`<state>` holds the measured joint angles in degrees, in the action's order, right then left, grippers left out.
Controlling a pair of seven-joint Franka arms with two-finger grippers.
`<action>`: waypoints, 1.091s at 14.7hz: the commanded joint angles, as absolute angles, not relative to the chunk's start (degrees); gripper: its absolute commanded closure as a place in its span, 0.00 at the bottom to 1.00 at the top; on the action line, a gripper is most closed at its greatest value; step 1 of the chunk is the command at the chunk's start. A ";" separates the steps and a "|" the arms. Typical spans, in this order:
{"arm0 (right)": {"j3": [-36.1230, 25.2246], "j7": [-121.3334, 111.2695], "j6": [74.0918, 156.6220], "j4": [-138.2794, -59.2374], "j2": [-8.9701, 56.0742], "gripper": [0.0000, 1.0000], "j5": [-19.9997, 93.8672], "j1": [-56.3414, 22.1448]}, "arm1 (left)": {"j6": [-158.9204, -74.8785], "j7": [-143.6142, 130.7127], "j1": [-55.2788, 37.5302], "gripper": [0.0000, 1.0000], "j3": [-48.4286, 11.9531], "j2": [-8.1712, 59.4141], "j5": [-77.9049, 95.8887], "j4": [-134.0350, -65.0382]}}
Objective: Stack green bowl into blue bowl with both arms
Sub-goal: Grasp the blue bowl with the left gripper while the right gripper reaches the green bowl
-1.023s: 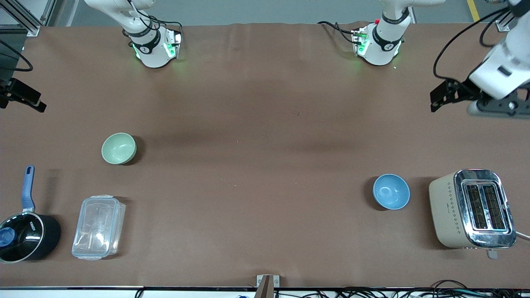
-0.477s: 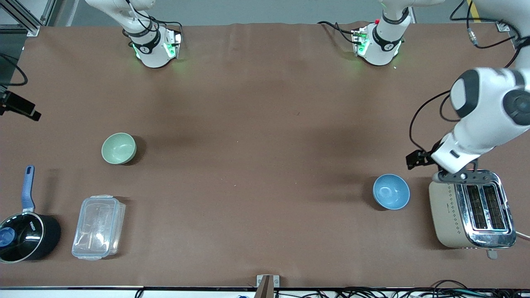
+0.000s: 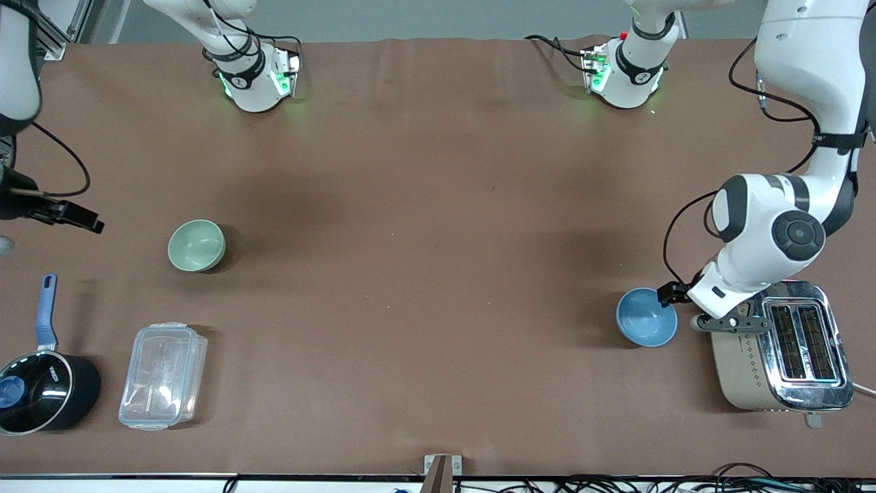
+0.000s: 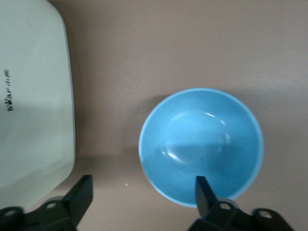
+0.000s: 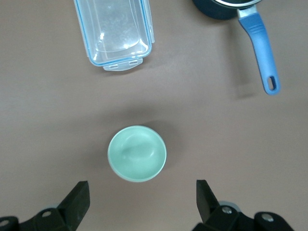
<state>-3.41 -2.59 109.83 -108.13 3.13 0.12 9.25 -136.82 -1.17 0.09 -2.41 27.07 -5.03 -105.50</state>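
The green bowl (image 3: pixel 196 244) is sitting upright on the bench (image 3: pixel 424 274) toward the right arm's end, farther from the front camera than the plastic box (image 3: pixel 163 376) and the saucepan (image 3: pixel 42 383). The right claw (image 5: pixel 139 204) is hanging spread wide near it. The blue bowl (image 3: pixel 646 317) is resting beside the toaster (image 3: pixel 780 346). The left claw (image 4: pixel 142 195) is hovering wide over its rim.

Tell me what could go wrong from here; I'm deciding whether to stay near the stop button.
The left gripper is open low beside the blue bowl, with the toaster close by; its finger could clip the rim or the toaster. The right gripper, open over the table, might nudge the green bowl aside.
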 commanded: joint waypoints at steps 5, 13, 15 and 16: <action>-2.64 -5.45 130.93 -127.34 3.59 0.03 -0.09 10.72 | -141.94 -1.05 0.62 0.44 -2.46 32.52 -5.80 -104.77; -2.46 -13.36 141.33 -128.67 16.52 0.09 0.44 14.59 | -141.94 -1.32 0.27 1.00 -2.64 34.63 -5.45 -102.92; -2.29 -13.45 143.25 -130.07 17.31 0.10 1.23 14.50 | -141.94 -1.41 -0.44 1.00 -3.69 34.10 -5.19 -102.75; -2.29 -13.45 144.74 -130.77 17.66 0.11 1.32 14.50 | -141.68 -2.62 -0.61 1.00 -5.26 33.49 -5.01 -102.48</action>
